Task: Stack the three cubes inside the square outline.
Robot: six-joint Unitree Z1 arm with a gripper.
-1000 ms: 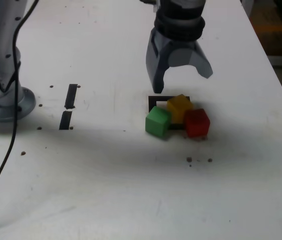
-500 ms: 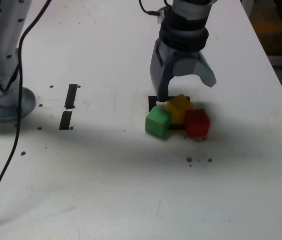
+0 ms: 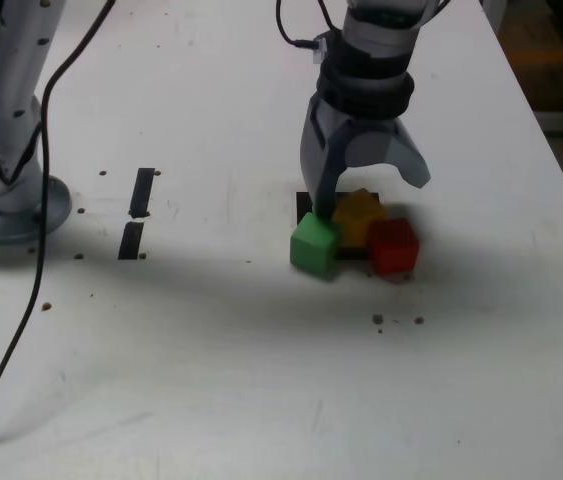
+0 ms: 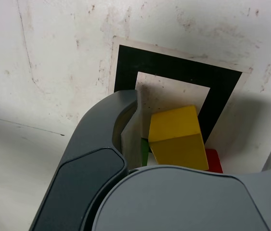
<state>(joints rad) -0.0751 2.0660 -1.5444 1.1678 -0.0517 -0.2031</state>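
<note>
White bench (image 3: 211,330) under you: your spread fingers (image 3: 326,195) are coming down above the yellow cube (image 3: 359,212), so grab it next.

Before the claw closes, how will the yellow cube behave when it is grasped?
The yellow cube looks solid with flat faces, so it probably stays stiff and will not roll. Its matte surface likely grips well. It sits close to the green cube and red cube, so a grasp may nudge them.

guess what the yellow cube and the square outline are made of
Yellow cube: probably painted wood or foam; matte, even colour, crisp edges, no glare.
Square outline: looks like black tape on the table; flat, dull, straight-edged bands round a white centre.
</note>
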